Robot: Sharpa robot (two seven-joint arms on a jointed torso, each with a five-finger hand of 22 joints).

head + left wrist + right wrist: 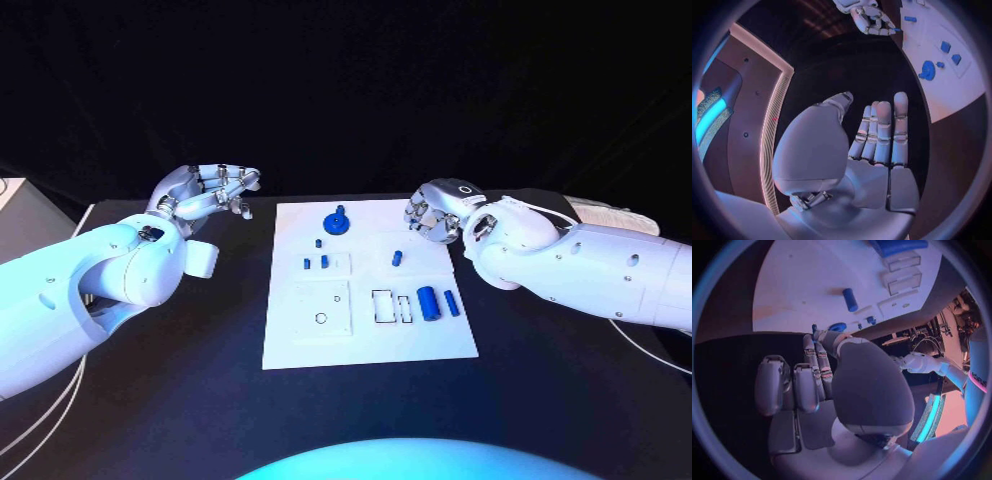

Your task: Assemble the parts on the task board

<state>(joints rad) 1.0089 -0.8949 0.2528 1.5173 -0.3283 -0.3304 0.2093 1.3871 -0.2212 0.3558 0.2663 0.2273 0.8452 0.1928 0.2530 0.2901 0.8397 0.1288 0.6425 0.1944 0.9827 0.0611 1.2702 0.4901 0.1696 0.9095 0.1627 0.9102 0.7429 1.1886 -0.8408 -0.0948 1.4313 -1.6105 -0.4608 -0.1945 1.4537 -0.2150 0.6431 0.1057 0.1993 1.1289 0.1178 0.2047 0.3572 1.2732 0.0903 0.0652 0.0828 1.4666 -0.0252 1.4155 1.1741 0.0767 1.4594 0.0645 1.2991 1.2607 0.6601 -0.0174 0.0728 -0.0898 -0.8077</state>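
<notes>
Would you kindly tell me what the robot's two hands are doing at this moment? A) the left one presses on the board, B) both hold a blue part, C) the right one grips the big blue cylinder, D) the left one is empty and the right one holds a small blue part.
D: the left hand hovers at one side of the task board, fingers apart, holding nothing, and the right hand holds a small blue part.
</notes>
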